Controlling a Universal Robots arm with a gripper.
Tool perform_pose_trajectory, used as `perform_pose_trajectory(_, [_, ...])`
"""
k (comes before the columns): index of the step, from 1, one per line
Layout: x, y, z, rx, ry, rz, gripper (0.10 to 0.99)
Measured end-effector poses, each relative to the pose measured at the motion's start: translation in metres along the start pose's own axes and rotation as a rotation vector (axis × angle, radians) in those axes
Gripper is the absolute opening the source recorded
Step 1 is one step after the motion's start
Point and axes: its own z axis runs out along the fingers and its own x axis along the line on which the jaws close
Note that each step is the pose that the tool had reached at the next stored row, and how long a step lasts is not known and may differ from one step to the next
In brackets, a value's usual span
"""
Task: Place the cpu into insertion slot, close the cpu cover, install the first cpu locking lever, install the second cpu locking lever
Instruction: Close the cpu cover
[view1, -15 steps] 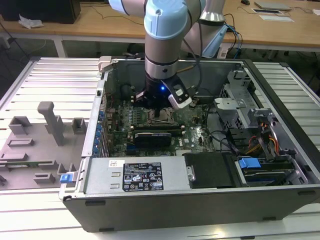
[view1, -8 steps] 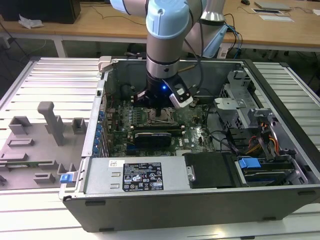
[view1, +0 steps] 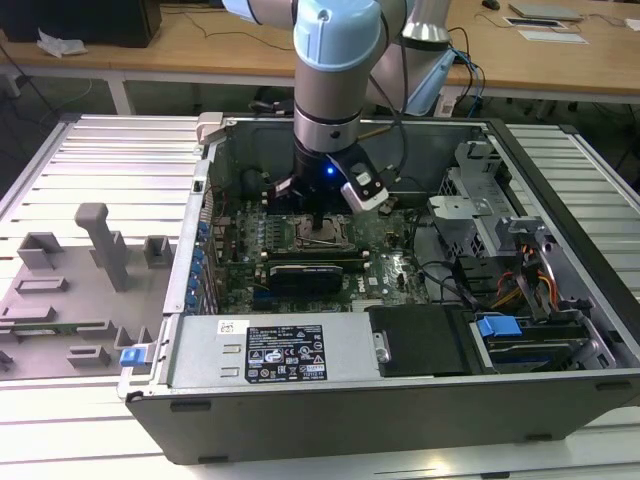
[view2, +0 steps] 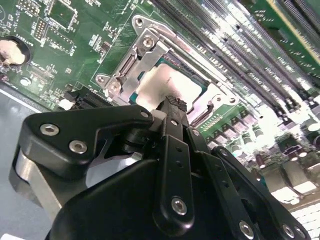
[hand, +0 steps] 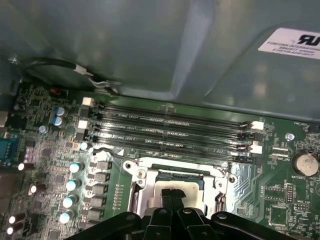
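Open computer case (view1: 400, 425) lies flat on the slatted desk (view1: 90, 160), motherboard (hand: 270, 205) facing up. That gives the arm a straight drop onto the socket.

Gripper (view2: 172, 104) hangs vertically over the insertion slot (hand: 172, 173), just beside the long memory slots (hand: 170, 131). Jaws together, nothing between them. Their narrow joined tip rests on the cpu (view2: 162, 82) or just above it; actual contact cannot be settled.

Cpu sits inside the slot, pale smeared top up, looking level with the metal around it. Cpu cover (view2: 131, 70) appears to be lying down around the chip, whose top shows through the cover's window.

Judgement: the chip is seated and the cover is down or very nearly so. Closed jaws make one blunt finger, a posture for pressing or nudging rather than grasping, and that fits holding the centre of the chip.

A thin wire lever (hand: 107, 151) runs past the socket corner nearest the memory slots. Whether it is hooked cannot be told.
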Motion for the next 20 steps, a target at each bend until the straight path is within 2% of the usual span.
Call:
perform_pose_trajectory(1, [0.0, 0.0003, 0.0, 0.011, 0.0046, -0.003, 0.106])
perform_pose_trajectory(2, [0.0001, 0.0011, 0.0002, 0.028, 0.0108, -0.01, 0.106])
perform_pose_trajectory(3, [0.0007, 0.0025, 0.0004, 0.032, 0.0132, -0.022, 0.106])
perform_pose_trajectory(8, [0.0037, 0.006, 0.0009, 0.033, 0.0161, -0.044, 0.106])
perform_pose_trajectory(13, [0.013, 0.0108, 0.0021, 0.033, 0.0166, -0.053, 0.106])
perform_pose_trajectory(16, [0.0172, 0.0113, 0.0033, 0.033, 0.0166, -0.055, 0.106])
perform_pose_trajectory(20, [0.0178, 0.0111, 0.0056, 0.033, 0.0166, -0.055, 0.106])
